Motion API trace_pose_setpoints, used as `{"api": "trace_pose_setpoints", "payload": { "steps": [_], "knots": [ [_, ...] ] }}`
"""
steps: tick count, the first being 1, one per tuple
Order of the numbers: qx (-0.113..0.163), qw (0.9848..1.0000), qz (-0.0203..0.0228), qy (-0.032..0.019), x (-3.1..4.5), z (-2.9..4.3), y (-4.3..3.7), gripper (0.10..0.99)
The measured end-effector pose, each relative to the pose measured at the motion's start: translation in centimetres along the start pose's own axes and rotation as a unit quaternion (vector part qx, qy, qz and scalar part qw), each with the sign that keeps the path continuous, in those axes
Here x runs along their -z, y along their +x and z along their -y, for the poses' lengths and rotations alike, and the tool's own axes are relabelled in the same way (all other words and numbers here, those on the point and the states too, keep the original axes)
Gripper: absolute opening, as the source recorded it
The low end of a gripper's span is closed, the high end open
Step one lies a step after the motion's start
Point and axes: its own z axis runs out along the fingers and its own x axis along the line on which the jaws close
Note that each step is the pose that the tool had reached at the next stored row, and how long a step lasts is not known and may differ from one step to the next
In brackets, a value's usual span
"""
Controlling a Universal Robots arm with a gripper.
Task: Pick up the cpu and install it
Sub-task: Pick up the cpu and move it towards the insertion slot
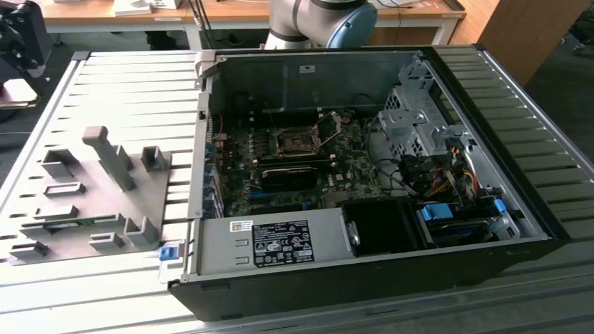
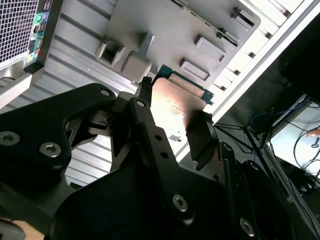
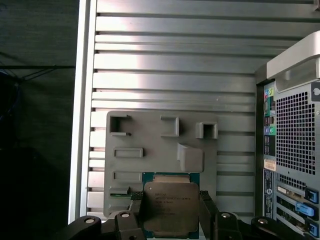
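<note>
Gripper [image 3: 171, 216] grips the cpu [image 3: 171, 206] by two opposite edges, metal top showing in the first wrist view. It hangs above the grey fixture tray [image 3: 150, 135] on the slatted table [image 3: 175, 60], beside the computer case [image 3: 295, 125]. The arm's joint [image 1: 320, 21] stands behind that case in the exterior view.

Gripper [image 3: 171, 206] clamps the cpu [image 3: 170, 212], black fingers [image 3: 136, 209] touching two opposite edges. Cpu metal lid faces the camera, with a green board edge showing along one side. Beyond it, a grey fixture plate [image 3: 150, 145] with raised blocks and slots lies on a ribbed metal table [image 3: 190, 70]. Computer case [image 3: 292, 150] stands beside the plate, its perforated grille and rear ports visible.
</note>
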Motion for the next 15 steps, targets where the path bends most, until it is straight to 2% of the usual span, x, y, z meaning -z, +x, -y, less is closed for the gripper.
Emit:
{"api": "trace_pose_setpoints", "payload": {
  "steps": [7, 15],
  "knots": [
    [0.000, 1.0000, 0.0001, 0.0000, -0.02, 0.01, -1.22, 0.529],
    [0.000, 1.0000, 0.0000, 0.0000, -0.04, 0.02, -2.02, 0.529]
  ]
}}
